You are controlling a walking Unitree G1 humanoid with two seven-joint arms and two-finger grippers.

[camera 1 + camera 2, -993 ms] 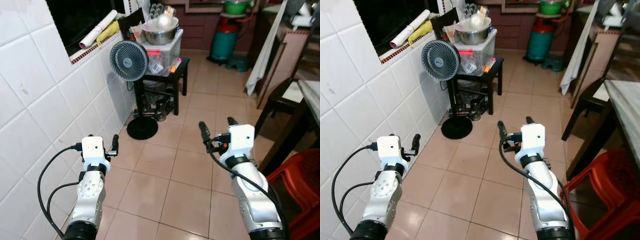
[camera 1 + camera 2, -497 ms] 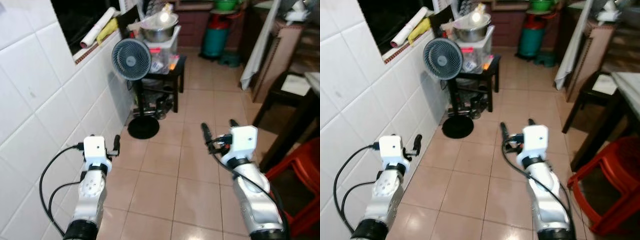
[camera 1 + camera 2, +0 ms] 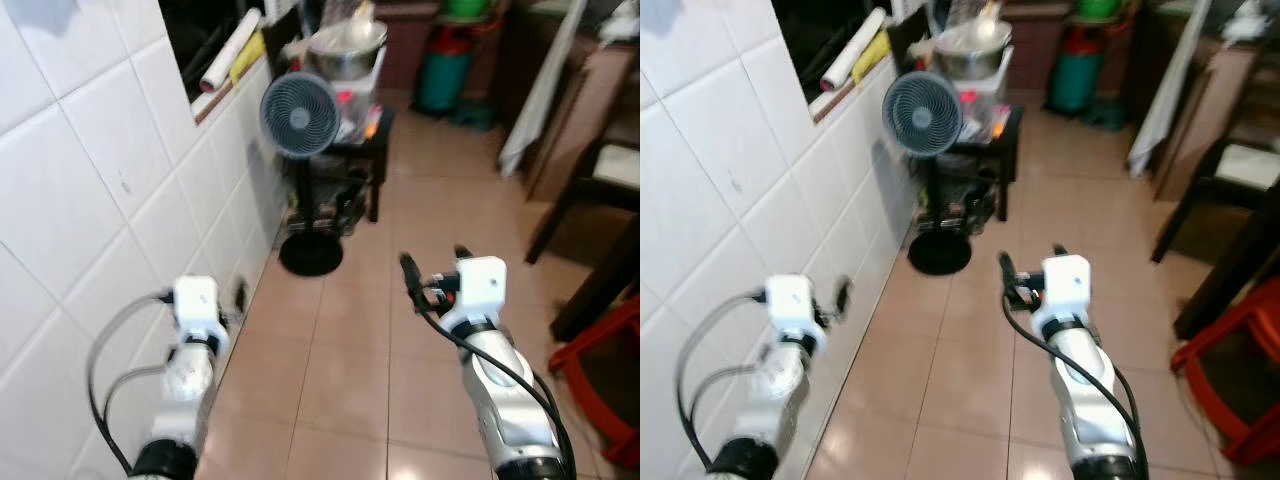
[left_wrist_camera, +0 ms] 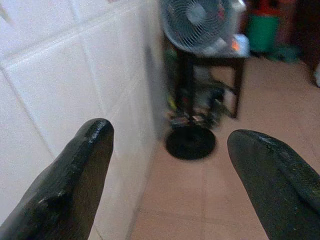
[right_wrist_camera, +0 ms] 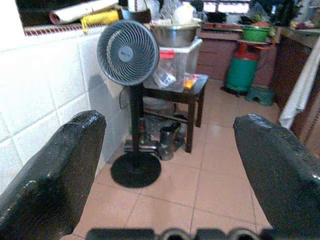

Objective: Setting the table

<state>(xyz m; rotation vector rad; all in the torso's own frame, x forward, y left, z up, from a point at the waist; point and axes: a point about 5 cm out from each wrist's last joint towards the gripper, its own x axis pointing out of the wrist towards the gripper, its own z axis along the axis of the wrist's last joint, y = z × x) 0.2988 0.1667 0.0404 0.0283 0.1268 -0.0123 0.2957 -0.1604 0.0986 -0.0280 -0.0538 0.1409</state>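
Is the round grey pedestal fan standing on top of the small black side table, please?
No, the round grey pedestal fan stands on the tiled floor on its own black base, beside the small black side table.

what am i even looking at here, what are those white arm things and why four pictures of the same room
It is a walking humanoid robot in a home. Two pictures come from cameras in its head, looking down at its own arms. The other two come from cameras on its wrists, looking out between two black fingers.

The left pincer is close to the white tiled wall. The right pincer is out over the tiled floor. Both are open and hold nothing.

Ahead stands a fan on a pole, beside a small black table carrying a plastic box and a metal bowl. A green gas cylinder is farther back.
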